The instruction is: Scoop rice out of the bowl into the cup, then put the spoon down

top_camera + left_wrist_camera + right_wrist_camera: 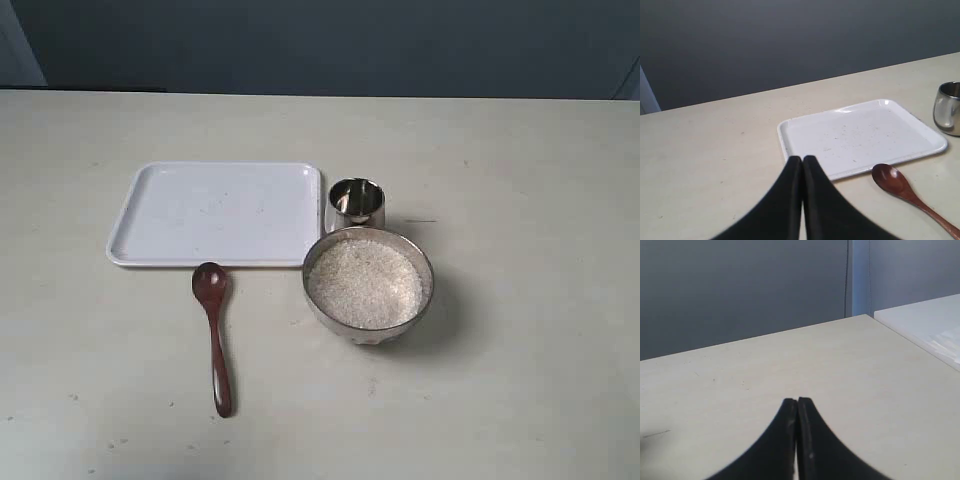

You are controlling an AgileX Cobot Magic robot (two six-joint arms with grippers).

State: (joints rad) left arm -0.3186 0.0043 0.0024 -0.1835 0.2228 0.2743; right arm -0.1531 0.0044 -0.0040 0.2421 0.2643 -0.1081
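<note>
A round metal bowl (425,262) stands on the table, filled with white rice (366,283). Just behind it stands the small steel cup (355,203) (948,107). The dark wooden spoon (214,330) (907,191) lies flat on the table to the bowl's left, head toward the tray. No arm shows in the exterior view. My left gripper (802,160) is shut with nothing in it, hanging short of the tray's near edge and apart from the spoon. My right gripper (797,401) is shut and empty over bare table.
A white rectangular tray (220,212) (865,135) lies behind the spoon, left of the cup. The table's far edge meets a dark wall. A second white surface (925,320) shows beyond the table in the right wrist view.
</note>
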